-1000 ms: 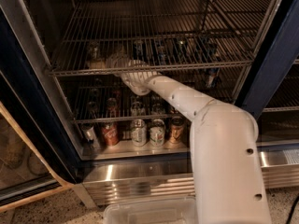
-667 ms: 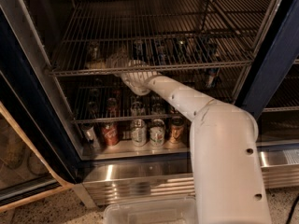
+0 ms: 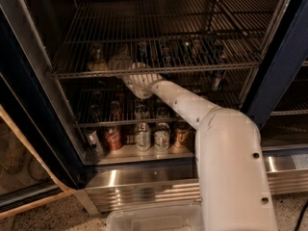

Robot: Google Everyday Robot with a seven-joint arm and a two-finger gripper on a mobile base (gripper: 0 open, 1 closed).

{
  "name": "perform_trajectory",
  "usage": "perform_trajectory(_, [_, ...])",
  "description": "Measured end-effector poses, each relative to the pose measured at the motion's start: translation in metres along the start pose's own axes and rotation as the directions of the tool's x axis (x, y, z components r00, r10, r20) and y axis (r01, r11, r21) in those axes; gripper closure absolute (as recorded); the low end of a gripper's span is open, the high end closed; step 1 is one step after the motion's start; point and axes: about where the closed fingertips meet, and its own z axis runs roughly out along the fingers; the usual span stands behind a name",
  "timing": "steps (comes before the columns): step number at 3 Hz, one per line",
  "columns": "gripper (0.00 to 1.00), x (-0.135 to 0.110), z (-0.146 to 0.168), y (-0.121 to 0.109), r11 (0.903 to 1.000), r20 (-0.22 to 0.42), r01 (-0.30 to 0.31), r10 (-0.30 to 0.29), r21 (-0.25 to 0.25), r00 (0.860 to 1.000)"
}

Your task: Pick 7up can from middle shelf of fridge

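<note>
The fridge (image 3: 29,105) stands open with its dark blue frame. The middle shelf (image 3: 192,67) is a wide chrome wire rack. My gripper (image 3: 126,67) reaches in at the rack's front rail, left of centre, on the end of my white arm. A pale silvery-green can, apparently the 7up can (image 3: 119,58), sits on the rack right at the gripper; whether it is gripped cannot be told. Another can (image 3: 95,56) stands just left of it.
Several dark cans (image 3: 166,52) stand further right on the same rack. A lower rack (image 3: 110,124) and the base hold more cans, among them a red one (image 3: 113,138). A clear plastic bin (image 3: 154,218) lies on the floor in front. The ribbed steel base panel (image 3: 144,186) is below.
</note>
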Motion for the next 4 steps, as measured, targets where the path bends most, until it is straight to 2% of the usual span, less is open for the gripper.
perform_trajectory(2, [0.09, -0.009, 0.018, 0.012, 0.9999, 0.036, -0.009, 0.009, -0.005, 0.999])
perform_trajectory(3, [0.1, -0.008, 0.024, 0.018, 0.999, 0.031, -0.038, 0.038, -0.024, 0.999])
perform_trajectory(4, [0.08, -0.006, 0.027, 0.025, 0.9916, 0.008, -0.111, 0.112, -0.066, 0.994])
